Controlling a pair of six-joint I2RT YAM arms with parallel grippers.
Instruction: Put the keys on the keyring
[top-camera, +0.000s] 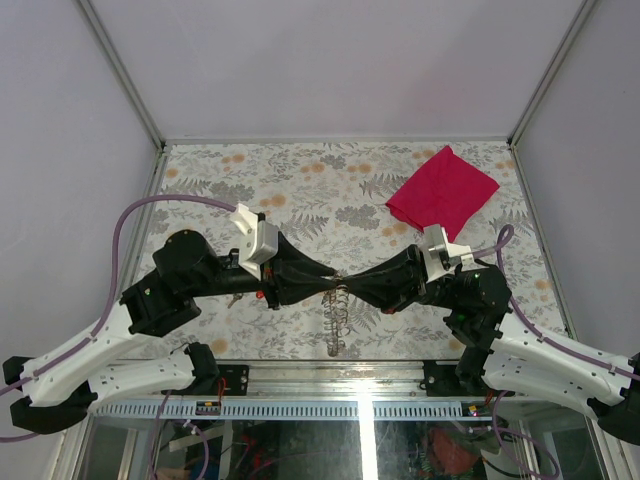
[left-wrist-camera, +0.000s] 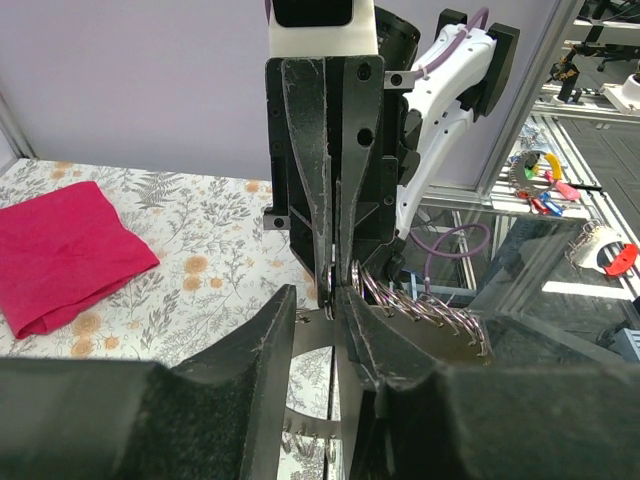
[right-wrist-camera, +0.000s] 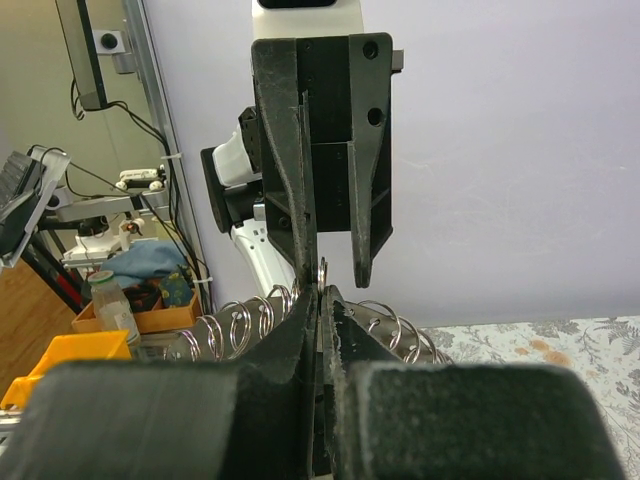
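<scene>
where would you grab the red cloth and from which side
Probably the red cloth by its left corner, the one pointing toward the middle of the table, coming straight down from above. It lies flat and folded, so a side approach finds nothing to pinch; that corner juts out free.

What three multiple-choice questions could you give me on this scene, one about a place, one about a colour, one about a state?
1. Where on the table does the red cloth lie?
A) far right B) near left C) centre
2. What colour are the arms' cables?
A) green B) purple C) orange
3. The right end effector is:
A) wide open B) out of view C) shut

Answers: 1 A, the top view shows it by the far right corner. 2 B, purple loops run along both arms. 3 C, its own view shows it pinched together on the metal rings.
</scene>
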